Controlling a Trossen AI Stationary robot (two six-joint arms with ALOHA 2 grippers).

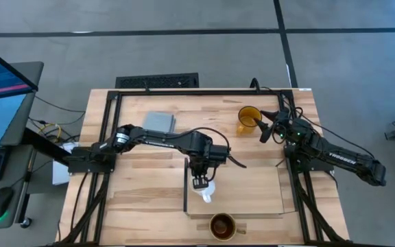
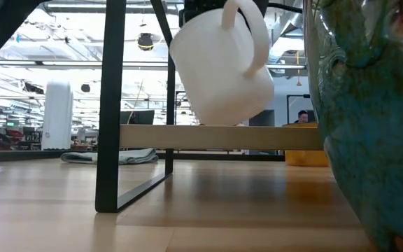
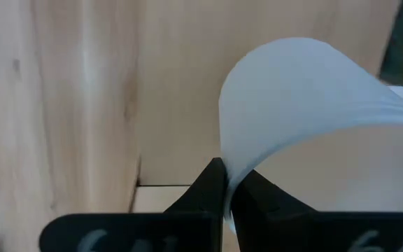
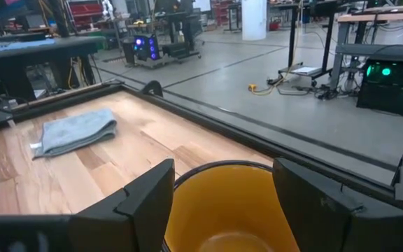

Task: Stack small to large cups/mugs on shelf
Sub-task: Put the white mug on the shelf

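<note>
White mug [image 2: 222, 73] hung tilted just above the shelf [image 1: 252, 199], near its dark upright panel [image 1: 186, 185], rim pinched in the left pincer [image 1: 199, 182]. Blue-green mug [image 1: 222, 225] stood on the shelf's near edge, apart from the white one. Yellow mug [image 1: 247, 119] stood off the shelf, on the desk [image 1: 136, 199] beyond its far corner; right pincer [image 4: 222, 203] straddled it, spread, not gripping. Grey cloth [image 1: 158, 122] lay further off. Step judged: placing the smallest mug. Next move likely calls for levelling it, lowering, then letting go.
</note>
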